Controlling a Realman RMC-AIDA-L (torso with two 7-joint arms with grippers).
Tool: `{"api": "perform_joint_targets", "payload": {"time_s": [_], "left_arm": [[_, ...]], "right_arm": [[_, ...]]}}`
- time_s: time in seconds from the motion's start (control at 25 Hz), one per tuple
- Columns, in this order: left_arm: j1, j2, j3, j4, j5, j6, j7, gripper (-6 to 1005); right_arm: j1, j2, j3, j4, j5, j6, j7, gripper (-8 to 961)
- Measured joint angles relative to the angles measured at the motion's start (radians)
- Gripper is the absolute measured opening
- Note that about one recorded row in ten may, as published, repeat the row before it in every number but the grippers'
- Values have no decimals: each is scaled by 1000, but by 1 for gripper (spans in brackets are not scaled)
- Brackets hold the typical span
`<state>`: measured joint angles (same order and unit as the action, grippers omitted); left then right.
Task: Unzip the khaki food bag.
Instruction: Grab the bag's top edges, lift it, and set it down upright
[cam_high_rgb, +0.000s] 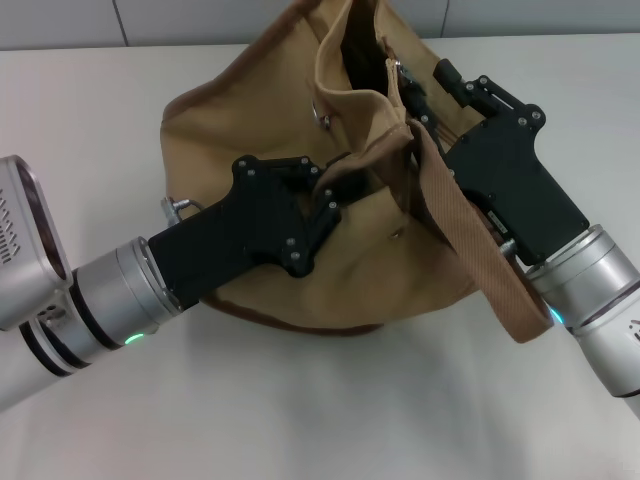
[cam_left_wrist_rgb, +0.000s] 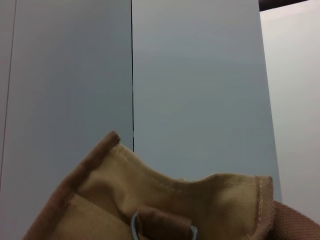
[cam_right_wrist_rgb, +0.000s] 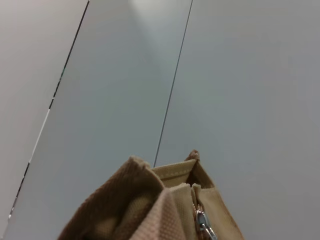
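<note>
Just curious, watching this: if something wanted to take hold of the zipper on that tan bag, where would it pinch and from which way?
Best by the small silver pull at the top seam of the khaki food bag. It hangs free of the cloth, so a pinch from above, along the zipper line, looks easiest. The right gripper is at that opening; the left gripper is against the bag's front.

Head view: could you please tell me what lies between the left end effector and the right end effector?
In the head view, the khaki food bag fills that stretch: its gaping top and one strap handle lie between left end effector and right end effector.
</note>
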<state>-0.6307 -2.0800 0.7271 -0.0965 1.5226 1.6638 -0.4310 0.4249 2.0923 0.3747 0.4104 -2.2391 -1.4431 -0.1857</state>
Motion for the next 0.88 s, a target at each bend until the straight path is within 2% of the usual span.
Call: {"api": "perform_joint_targets", "payload": {"time_s": [0.2,0.6,0.88], "left_arm": [[-3,0,-1,-6,0,-7,0,60],[-13,-1,-3,-6,-2,-24,0,60],[-24,-2,-6,-6,-3,-51,0,60]], "right_arm": [[0,0,0,-3,1,0,0,334],[3,0,-2,-33,-5,-21,0,334],[6,0,-5,-43,-7,-22,-107,334]]}}
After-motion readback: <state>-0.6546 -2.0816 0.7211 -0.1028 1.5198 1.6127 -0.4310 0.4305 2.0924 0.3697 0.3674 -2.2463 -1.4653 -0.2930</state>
